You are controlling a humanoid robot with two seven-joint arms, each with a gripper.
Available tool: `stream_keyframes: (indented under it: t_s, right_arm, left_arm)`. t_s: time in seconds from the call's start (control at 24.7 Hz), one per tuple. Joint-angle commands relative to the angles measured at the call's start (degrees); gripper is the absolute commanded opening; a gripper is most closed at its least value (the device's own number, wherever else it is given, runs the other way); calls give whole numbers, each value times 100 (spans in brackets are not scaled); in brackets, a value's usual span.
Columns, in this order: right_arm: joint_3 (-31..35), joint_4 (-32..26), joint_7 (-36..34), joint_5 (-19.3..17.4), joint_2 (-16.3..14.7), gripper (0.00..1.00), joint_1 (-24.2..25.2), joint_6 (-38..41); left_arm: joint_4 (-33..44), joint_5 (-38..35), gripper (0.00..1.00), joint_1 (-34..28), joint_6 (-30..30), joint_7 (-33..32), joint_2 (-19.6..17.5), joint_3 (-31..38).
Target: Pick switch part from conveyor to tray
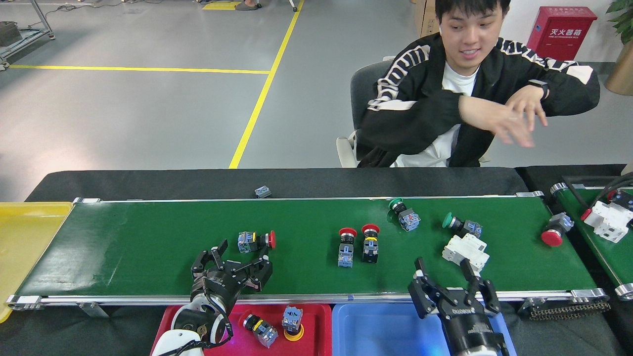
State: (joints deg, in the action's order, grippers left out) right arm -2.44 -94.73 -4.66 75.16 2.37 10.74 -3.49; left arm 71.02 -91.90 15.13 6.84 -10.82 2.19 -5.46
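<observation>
the switch part with the red cap [255,241] lies on its side on the conveyor [148,247], just beyond the tips of the left end effector [236,262] and a little to their right; whether the fingers touch it is hard to tell. that end effector hangs over the belt's near edge with its dark fingers spread apart and nothing between them. behind it, in the red tray [316,321], lie a black and yellow switch [260,329] and a yellow-capped switch [292,321] standing on its cap; the tray's left side is hidden by the arm and its front is cut off by the frame.

the right end effector [447,284] rises over the near rail, fingers wide apart and empty. just beyond its right fingertip sits the white breaker block [465,252], partly overlapped by that finger. further out is a green-capped switch [462,226], and to its left another green-capped switch [404,214]. left of the right end effector two red-capped switches [357,243] stand side by side. far to its right, a red-capped switch [556,230] lies at the belt's end. below it the blue tray [381,326] is partly covered by the arm.

across the black desk [148,180] sits a person [465,94], hands blurred.
</observation>
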Motion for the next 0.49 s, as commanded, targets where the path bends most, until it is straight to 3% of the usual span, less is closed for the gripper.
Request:
stream_keyframes:
  t_s: [0.0,0.16,0.24,0.32,0.41,0.45]
  right_arm:
    - [7,-116,-167,122,-18,98,60,-152]
    - [7,-108,-167,131,9,98,78,-160]
    - [7,-11,-140,122,-9,98,-37,-178]
    - [7,279,-70,131,-9,98,-379,-195]
    - [7,683,44,148,-9,98,-819,-204]
    - [-11,886,88,157,26,98,-1003,-239]
  left_arm:
    - [-9,14,100,139,-51,62,10,18]
    - [-317,23,100,359,-271,80,36,1]
    - [-457,23,89,482,-332,80,19,1]
    - [-545,75,74,552,-236,106,-60,9]
    - [-554,216,34,578,89,168,-140,18]
    - [-554,269,23,570,239,168,-183,18]
